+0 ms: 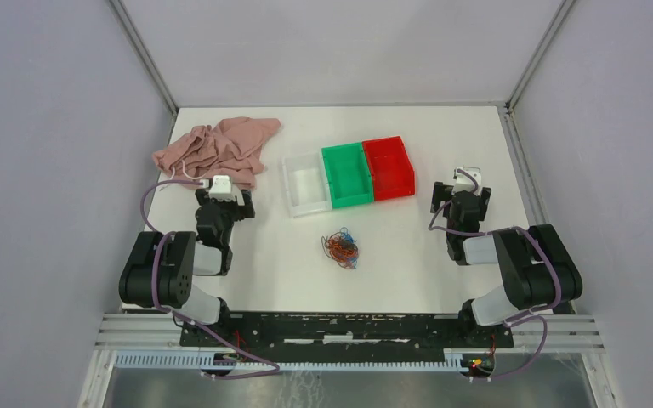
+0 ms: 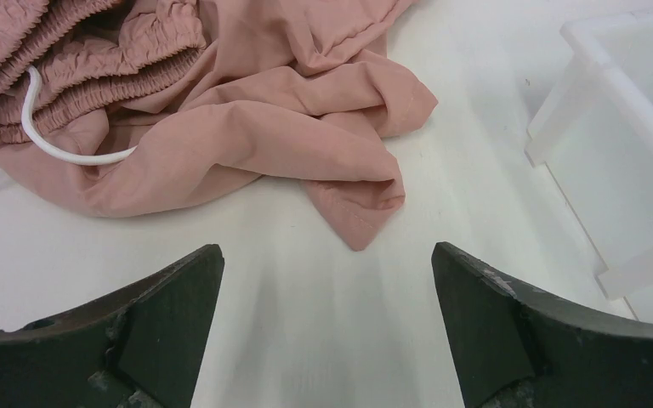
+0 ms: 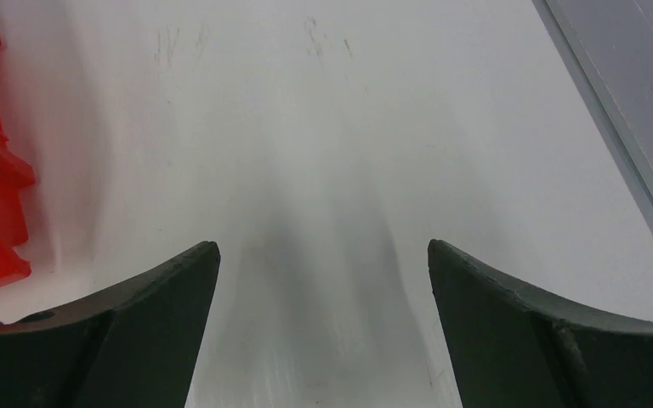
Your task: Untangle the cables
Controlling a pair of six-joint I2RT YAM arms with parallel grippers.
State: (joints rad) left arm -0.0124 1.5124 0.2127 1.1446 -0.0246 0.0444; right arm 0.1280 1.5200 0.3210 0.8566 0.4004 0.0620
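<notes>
The cables [image 1: 341,247] are a small wad of thin curly orange-red, blue and dark wires lying on the white table between the two arms, just in front of the bins. My left gripper [image 1: 224,196] is open and empty, at the left, well away from the wad, next to the pink cloth. In the left wrist view my left gripper [image 2: 326,255] hovers over bare table. My right gripper [image 1: 461,194] is open and empty at the right, beside the red bin. In the right wrist view my right gripper [image 3: 323,251] is over bare table. The wad shows in neither wrist view.
A pink cloth [image 1: 217,150] with a white cord [image 2: 38,140] lies at the back left. A white bin [image 1: 306,184], a green bin [image 1: 348,174] and a red bin [image 1: 389,167] stand in a row behind the wad. A metal rail [image 3: 621,144] edges the table's right side.
</notes>
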